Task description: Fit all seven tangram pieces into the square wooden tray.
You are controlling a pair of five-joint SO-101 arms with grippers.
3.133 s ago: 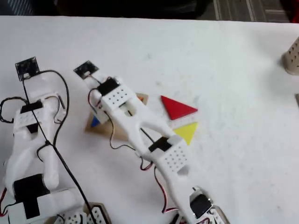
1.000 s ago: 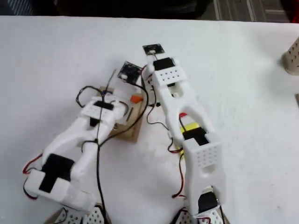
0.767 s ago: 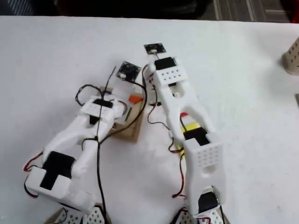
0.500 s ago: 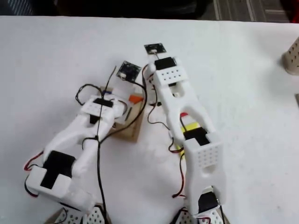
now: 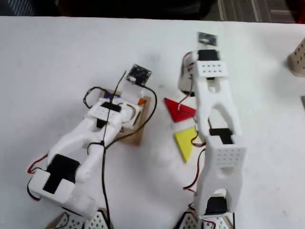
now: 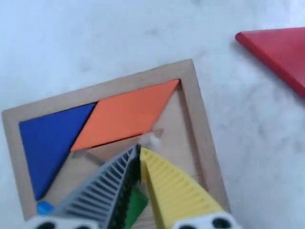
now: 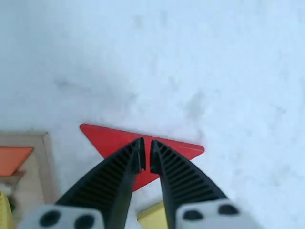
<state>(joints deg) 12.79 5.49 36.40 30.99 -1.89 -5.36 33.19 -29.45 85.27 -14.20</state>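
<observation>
The left gripper (image 6: 139, 151) hangs over the wooden tray (image 6: 202, 124). Its grey and yellow fingers are pressed together at the tips, with nothing caught between them there. The tips sit above a bare patch of the tray floor, just beside the long edge of the orange piece (image 6: 125, 114); whether they touch the wood cannot be told.

Inside the tray, a blue triangle (image 6: 50, 140) lies flat in one corner, and the orange piece lies against it and along the same rim. A green piece (image 6: 137, 206) shows beneath the fingers, mostly hidden by them, and a small light-blue bit (image 6: 45, 208) sits near the blue triangle's point.

On the white table (image 5: 62, 57), just beside the tray, lies the red triangle (image 7: 110, 138). The right gripper (image 7: 146, 153) is above it. Its black jaws are all but together, with only a thin slit between them, and they hold nothing. The tips lie over the red triangle's surface.

The yellow triangle (image 5: 185, 142) lies on the table next to the red one, partly under the right arm and outside the tray.
</observation>
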